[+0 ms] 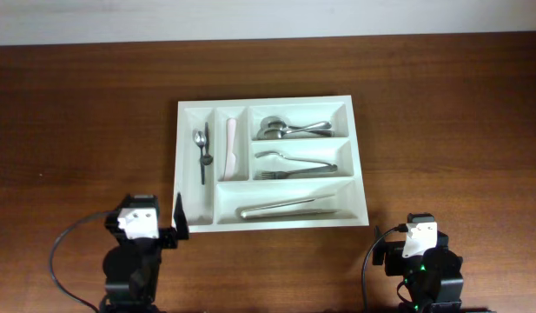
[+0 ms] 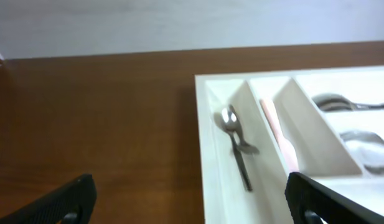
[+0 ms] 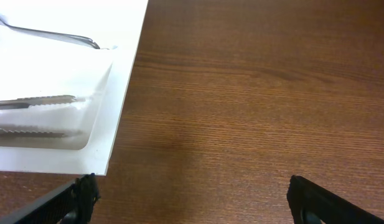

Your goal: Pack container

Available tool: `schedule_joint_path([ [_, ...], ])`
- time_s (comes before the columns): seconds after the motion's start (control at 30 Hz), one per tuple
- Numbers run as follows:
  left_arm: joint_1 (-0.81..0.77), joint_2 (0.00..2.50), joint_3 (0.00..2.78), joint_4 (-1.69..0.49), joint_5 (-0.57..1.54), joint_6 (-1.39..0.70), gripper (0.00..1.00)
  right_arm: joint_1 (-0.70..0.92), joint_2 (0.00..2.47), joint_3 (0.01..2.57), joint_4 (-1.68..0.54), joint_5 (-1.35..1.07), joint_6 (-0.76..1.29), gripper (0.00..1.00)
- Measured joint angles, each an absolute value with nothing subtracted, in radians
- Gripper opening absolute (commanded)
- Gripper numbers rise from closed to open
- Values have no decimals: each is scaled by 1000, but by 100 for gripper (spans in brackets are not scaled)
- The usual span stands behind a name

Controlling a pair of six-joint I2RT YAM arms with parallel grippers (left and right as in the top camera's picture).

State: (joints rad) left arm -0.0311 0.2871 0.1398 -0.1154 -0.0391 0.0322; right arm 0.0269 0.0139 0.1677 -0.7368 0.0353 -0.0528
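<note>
A white cutlery tray sits mid-table. Its left slot holds small spoons, the slot beside it a pink-white utensil. The right slots hold spoons and forks, the front slot knives. My left gripper is open and empty at the tray's front left corner. In the left wrist view its fingers straddle the tray's left wall. My right gripper is open and empty over bare table, right of the tray's front right corner; its fingers show in the right wrist view.
The table is brown wood. A pale wall runs along the far edge. Black cables loop beside each arm base at the front edge.
</note>
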Motion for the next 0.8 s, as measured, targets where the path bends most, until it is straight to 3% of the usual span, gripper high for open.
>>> schedule_joint_path([
  [0.8, -31, 46, 108, -331, -10, 126, 99, 27, 14, 168, -737, 35, -53, 99],
])
